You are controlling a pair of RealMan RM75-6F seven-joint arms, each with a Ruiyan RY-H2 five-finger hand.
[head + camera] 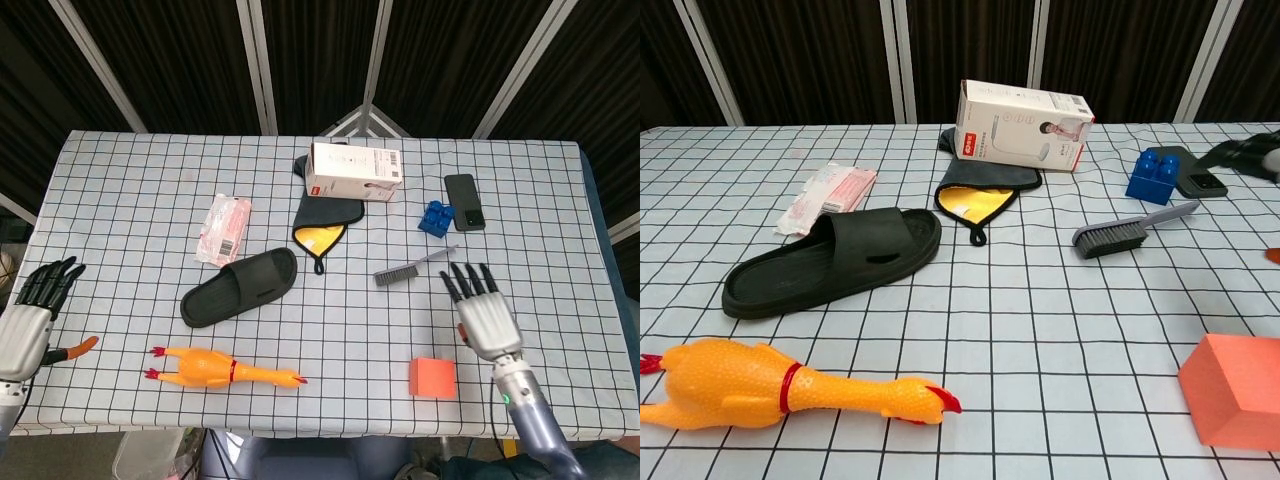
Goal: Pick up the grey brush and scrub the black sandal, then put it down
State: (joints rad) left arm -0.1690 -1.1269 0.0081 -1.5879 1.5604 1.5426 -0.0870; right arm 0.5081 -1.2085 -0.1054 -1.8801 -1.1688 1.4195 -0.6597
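Grey brush (414, 266): lies flat on the checked table (140, 190), right of centre, free of both hands; bristle head toward the sandal side, thin handle toward the blue block (434, 217).
Brush axis: long axis slants, head lower-left, handle tip upper-right in the head view.
Right hand (482, 313): fingers straight and spread wide, holding nothing, near the brush but apart from it, lower right of its handle.
Left hand (32, 313): at the table's left edge, fingers apart and extended, holding nothing.
Black sandal (240, 285): left of the brush, well apart from it, toe end upper-right, sole down.
Nearby: orange block (432, 377) just beside the right hand's wrist; rubber chicken (221, 368) below the sandal.
Cut off: chest view shows only dark fingertips of the right hand at its right edge; the left hand lies outside that view.
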